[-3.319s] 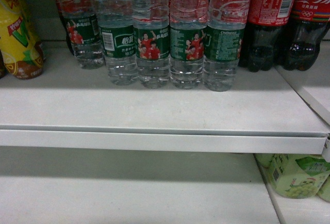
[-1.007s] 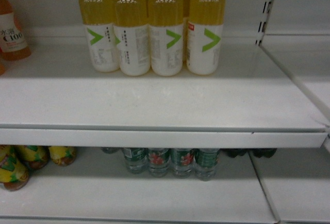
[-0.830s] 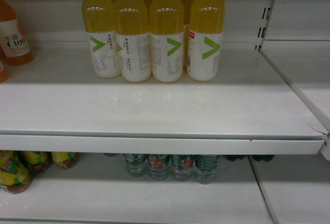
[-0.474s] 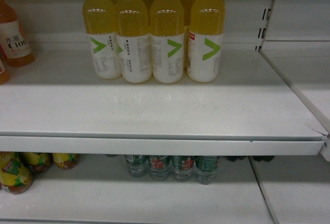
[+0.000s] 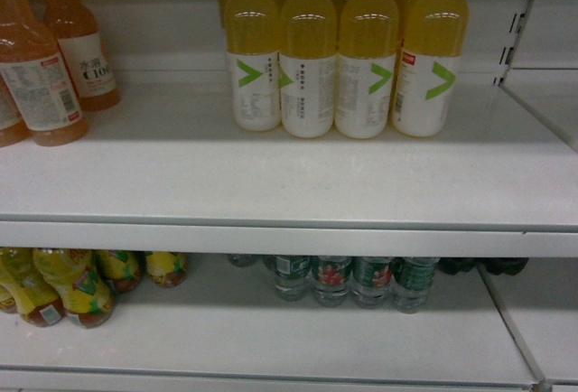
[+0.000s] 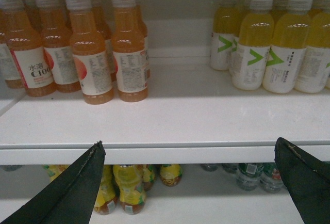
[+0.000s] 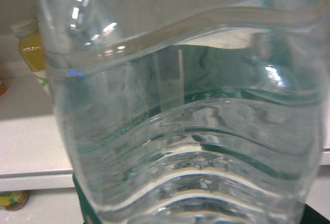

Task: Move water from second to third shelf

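Dim, soft frames; shadowed lower shelf (image 5: pixel 271 338)

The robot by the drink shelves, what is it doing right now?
It is moving water up a shelf. A clear water bottle fills the right wrist camera's view, so the right arm seems to be carrying it, though the gripper itself is hidden. The left gripper is open and empty in front of the upper shelf, which holds yellow drinks and orange drinks. More water bottles stand on the shelf below. The carried bottle has not been set down yet.
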Controlling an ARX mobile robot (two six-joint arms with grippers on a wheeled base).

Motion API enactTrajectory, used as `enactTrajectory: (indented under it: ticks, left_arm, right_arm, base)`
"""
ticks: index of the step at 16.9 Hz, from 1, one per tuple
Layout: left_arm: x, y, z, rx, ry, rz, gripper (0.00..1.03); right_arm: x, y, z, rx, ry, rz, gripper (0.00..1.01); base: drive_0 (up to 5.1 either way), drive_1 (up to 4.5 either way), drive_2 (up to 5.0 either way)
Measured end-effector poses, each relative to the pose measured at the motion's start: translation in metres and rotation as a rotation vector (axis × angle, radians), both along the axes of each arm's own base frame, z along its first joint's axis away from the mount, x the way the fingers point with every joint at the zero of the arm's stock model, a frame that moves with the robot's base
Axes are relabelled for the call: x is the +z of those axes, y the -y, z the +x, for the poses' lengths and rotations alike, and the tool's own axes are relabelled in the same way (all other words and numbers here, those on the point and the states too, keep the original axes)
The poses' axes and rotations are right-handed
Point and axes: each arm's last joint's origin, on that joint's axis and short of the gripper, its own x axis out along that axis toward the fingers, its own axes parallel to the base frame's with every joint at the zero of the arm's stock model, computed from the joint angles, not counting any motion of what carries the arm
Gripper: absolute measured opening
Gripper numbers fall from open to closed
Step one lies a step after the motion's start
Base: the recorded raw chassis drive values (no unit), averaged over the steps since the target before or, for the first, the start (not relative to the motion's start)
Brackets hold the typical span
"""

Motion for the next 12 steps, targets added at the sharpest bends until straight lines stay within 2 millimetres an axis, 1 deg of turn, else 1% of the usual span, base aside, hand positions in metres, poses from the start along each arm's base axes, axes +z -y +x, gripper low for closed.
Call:
enactTrajectory:
  ticks: [3,12]
  left_arm:
    - [0.0000,0.0000,0.0000,0.000,0.000,0.000,0.98]
    - [0.0000,0.0000,0.0000,0.000,0.000,0.000,0.98]
  right_arm:
    - [0.0000,0.0001,0.0000,-0.002,0.000,0.000,0.40]
    - [0.0003,0.0001,-0.0001,-0.002,0.003,0.000,0.40]
  base:
    - [-4.8,1.29,3.4]
    - [-4.9,2.50,2.5]
